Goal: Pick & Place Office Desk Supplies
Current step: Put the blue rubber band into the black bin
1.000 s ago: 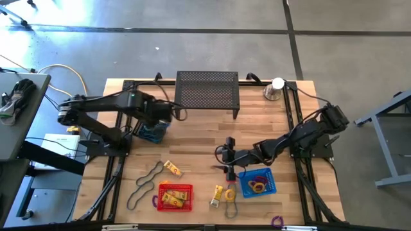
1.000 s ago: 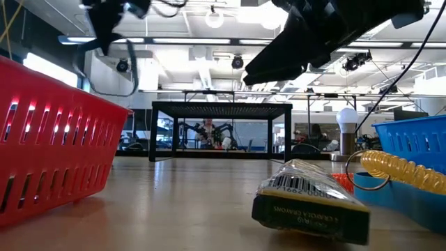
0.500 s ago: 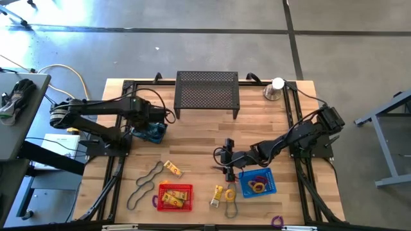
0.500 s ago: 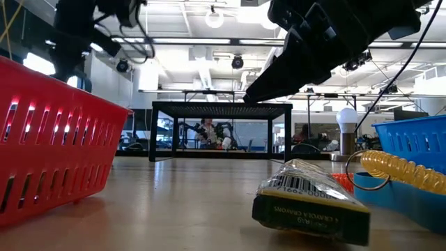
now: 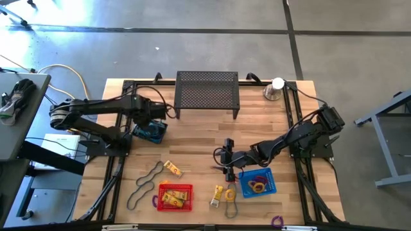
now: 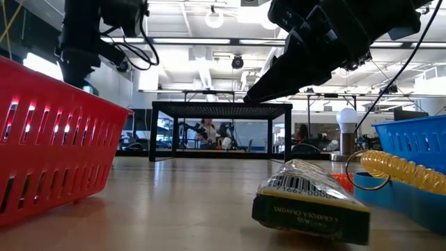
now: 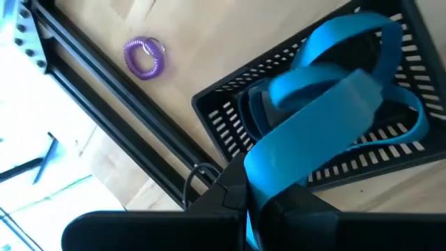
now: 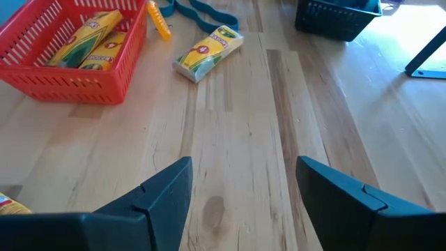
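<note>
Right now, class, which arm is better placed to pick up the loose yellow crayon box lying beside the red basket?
Right: its open pincer is nearer the yellow crayon box; the left pincer is busy with a teal band.

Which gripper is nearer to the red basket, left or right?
Right. The right gripper hovers a short way beside the red basket, toward the blue one. The left gripper is far off, over the black basket.

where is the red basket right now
In the high view the red basket sits near the table's front edge, left of centre, holding yellow crayon boxes, with dark band loops to its left.
</note>
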`<state>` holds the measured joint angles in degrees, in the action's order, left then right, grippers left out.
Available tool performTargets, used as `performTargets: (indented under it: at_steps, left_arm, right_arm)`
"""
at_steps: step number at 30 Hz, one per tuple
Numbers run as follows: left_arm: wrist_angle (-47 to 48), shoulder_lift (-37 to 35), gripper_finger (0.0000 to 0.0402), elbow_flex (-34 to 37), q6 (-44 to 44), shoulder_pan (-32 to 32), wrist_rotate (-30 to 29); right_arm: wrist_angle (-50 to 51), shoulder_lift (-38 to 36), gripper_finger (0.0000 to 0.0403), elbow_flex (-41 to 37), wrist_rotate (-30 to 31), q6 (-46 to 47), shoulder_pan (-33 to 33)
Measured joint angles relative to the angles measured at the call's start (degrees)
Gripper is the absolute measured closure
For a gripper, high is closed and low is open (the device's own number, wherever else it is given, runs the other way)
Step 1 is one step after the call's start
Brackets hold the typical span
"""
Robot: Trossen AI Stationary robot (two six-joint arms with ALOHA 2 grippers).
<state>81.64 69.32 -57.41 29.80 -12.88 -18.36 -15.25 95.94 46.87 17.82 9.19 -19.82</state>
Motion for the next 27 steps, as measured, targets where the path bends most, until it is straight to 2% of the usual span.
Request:
performTargets:
  at_steps: [15, 23, 27]
  left_arm:
    - [-7.2, 0.0, 0.0393, 7.4, -1.9, -0.8, 0.6]
    - [-13.2, 0.0, 0.0336, 10.6, -2.0, -0.8, 1.1]
    - [-13.2, 0.0, 0.0301, 10.6, 0.3, -0.8, 4.5]
  right_arm:
    - [0.0, 0.0, 0.0158, 0.0, -0.4, 0.2, 0.0]
    - [0.0, 0.0, 0.0158, 0.0, -0.4, 0.2, 0.0]
    - [0.0, 0.0, 0.0158, 0.0, -0.4, 0.2, 0.0]
